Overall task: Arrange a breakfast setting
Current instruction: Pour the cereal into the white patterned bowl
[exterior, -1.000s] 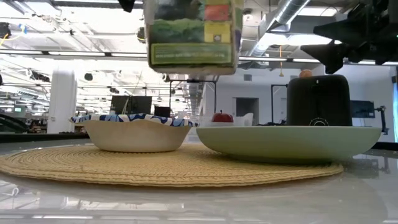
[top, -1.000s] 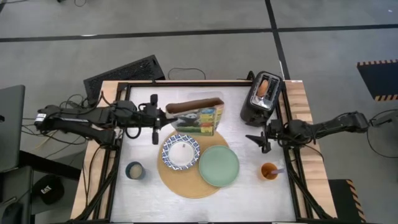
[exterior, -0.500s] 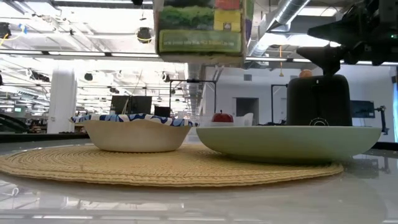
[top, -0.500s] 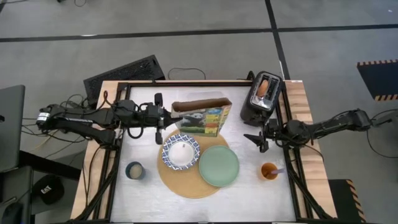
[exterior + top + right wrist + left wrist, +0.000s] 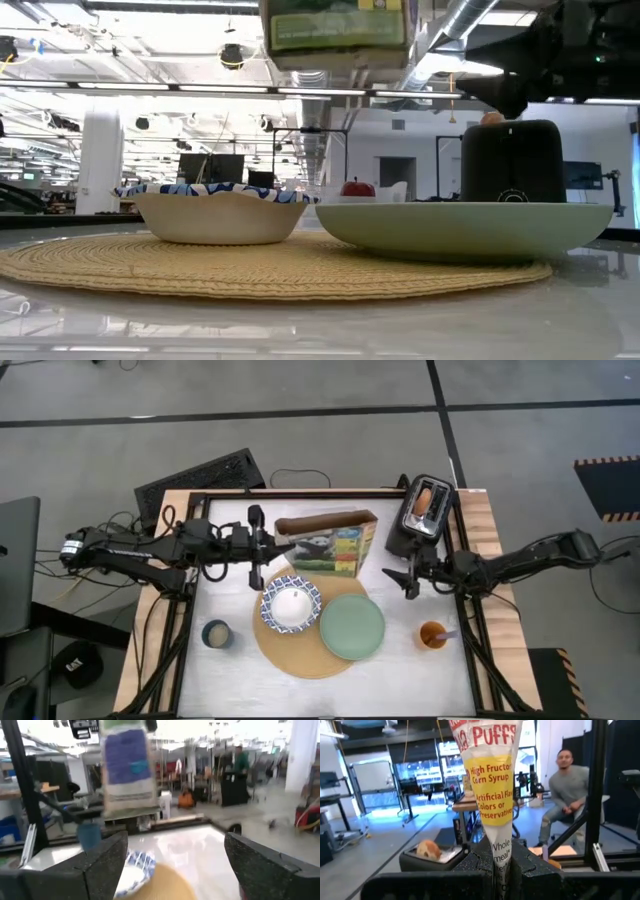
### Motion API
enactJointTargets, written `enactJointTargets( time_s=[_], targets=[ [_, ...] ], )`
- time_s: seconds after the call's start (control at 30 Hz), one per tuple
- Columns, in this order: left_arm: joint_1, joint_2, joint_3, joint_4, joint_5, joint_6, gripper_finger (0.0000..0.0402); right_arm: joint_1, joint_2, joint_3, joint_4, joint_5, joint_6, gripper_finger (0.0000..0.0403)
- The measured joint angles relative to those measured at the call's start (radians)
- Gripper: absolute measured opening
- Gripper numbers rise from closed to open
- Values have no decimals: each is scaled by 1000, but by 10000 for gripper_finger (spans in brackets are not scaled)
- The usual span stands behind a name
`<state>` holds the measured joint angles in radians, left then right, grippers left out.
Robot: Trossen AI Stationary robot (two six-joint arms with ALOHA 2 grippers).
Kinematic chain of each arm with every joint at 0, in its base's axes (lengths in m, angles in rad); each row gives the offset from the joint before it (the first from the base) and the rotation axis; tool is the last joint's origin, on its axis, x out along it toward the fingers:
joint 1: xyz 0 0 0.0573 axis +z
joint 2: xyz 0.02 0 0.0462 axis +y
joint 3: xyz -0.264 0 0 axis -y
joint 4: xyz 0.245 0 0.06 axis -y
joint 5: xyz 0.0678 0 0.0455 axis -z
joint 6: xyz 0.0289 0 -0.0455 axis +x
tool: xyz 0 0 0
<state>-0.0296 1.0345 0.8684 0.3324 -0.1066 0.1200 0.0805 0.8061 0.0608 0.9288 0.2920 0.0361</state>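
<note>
mat (image 5: pixel 300 645): you have it at table centre
bowl (image 5: pixel 290 604): on mat's left part
plate (image 5: pixel 352 627): right of bowl, touching it
cereal box (image 5: pixel 335 545): behind bowl
toaster (image 5: pixel 420 515): far right corner

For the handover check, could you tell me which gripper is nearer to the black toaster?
Right. The right gripper hangs open just in front of the black toaster, near its front corner. The left gripper is across the table, shut on the cereal box.
</note>
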Motion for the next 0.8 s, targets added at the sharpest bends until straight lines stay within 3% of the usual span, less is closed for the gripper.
enactJointTargets(
  time_s=[0.17,0.4,0.67,0.8],
  targets=[
    [0,0,0,38,14,7,0,4,154,5,179,-1,-43,359],
    [0,0,0,73,17,19,0,-3,330,56,180,22,-38,359],
    [0,0,0,88,22,30,0,37,527,250,201,-19,-123,359],
    [0,0,0,88,22,30,0,35,626,329,325,-59,-186,359]
  ],
)
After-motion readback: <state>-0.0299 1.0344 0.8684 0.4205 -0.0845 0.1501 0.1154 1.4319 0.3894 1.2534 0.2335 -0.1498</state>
